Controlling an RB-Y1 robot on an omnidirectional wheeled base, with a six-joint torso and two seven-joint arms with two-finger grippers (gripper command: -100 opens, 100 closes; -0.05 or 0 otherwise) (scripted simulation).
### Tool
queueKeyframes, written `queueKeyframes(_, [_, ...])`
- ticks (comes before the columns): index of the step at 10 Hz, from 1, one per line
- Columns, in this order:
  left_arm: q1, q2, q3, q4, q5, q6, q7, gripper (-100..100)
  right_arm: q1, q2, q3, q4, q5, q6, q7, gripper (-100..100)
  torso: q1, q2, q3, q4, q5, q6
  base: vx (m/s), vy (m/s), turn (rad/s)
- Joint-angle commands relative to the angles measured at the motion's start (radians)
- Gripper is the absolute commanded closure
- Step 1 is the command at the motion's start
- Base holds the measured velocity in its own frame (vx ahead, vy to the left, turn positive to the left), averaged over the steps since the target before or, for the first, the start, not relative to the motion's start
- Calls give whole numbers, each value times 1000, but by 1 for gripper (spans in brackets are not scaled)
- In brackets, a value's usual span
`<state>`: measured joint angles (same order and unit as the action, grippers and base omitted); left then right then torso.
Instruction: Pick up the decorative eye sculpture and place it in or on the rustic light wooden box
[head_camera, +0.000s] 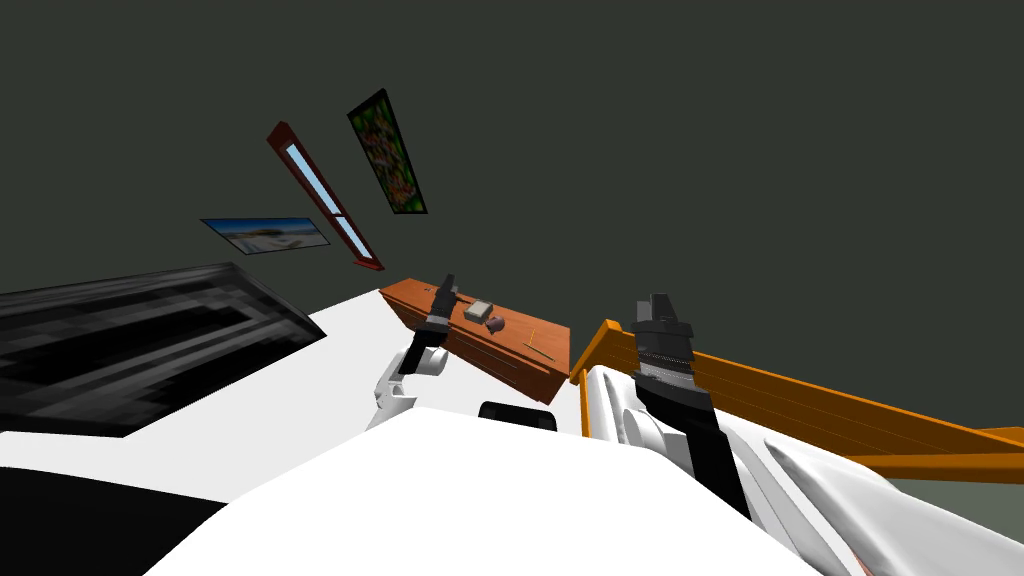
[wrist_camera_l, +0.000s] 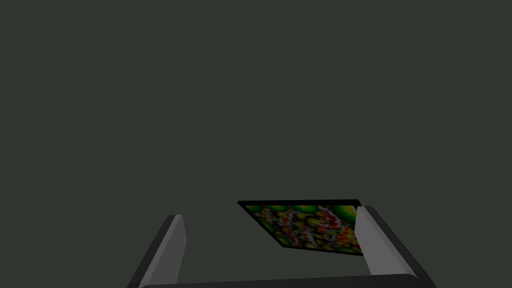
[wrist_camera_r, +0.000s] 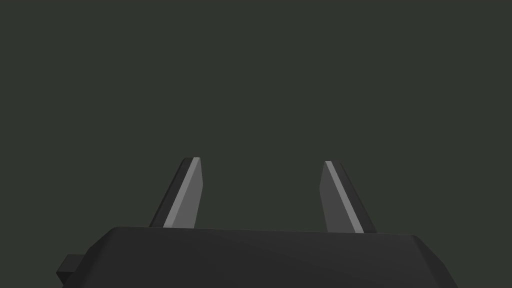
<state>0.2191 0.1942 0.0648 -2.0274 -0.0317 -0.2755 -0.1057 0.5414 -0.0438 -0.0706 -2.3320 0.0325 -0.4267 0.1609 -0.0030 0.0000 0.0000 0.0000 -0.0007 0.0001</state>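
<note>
Head view: the right gripper is nearest, raised beside the orange rail. The left gripper is up at the brown cabinet, where the small reddish eye sculpture lies just beside the greyish box; its long axis is too small to tell. Left wrist view: 2 fingers wide apart, empty. Right wrist view: fingers likewise parted, empty. Judgement: approach stage; next, lower the left gripper onto the sculpture.

Head camera overlooks a far dresser; wrist cameras face the wall, left sharing its picture.
</note>
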Motion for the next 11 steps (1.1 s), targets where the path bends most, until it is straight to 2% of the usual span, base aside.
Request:
queueKeyframes(1, [-33, 4, -1, 50, -5, 50, -2, -100, 0, 0, 0, 0, 0, 0, 0, 0, 0, 0, 0, 0, 0, 0, -7, -76, 13])
queueKeyframes(2, [-33, 4, -1, 52, -5, 61, -2, -100, 0, 0, 0, 0, 0, 0, 0, 0, -2, 0, 0, 0, 0, 0, -9, -61, 10])
queueKeyframes(4, [-82, 13, 2, 122, -6, 126, -3, -100, 0, 0, 0, 0, 0, 0, 0, 0, 0, 0, 0, 0, 0, 0, -3, -53, -5])
queueKeyframes(5, [-82, 13, 2, 129, -6, 139, -3, -100, 0, 0, 0, 0, 0, 0, 0, 0, -1, -1, 0, 0, 0, 0, 0, -45, -3])
queueKeyframes(6, [-106, 17, 2, 169, -6, 174, -4, -100, 0, 0, 0, 0, 0, 0, 0, 0, 0, 0, 0, 0, 0, 0, -7, -41, -12])
queueKeyframes(7, [-106, 17, 2, 169, -6, 180, -4, -100, 0, 0, 0, 0, 0, 0, 0, 0, 1, 0, 0, 0, 0, 0, -5, -33, -6])
queueKeyframes(9, [-151, 25, 2, 234, -4, 245, -8, -100, 0, 0, 0, 0, 0, 0, 0, 0, 1, 0, 0, 0, 0, 0, -3, -42, -32])
queueKeyframes(10, [-151, 25, 2, 250, -4, 264, -8, -100, 0, 0, 0, 0, 0, 0, 0, 0, 0, -1, 0, 0, 0, 0, 2, -34, -23])
queueKeyframes(11, [-172, 31, 1, 291, -2, 300, -11, -100, 0, 0, 0, 0, 0, 0, 0, 0, 1, 0, 0, 0, 0, 0, 5, -29, -40])
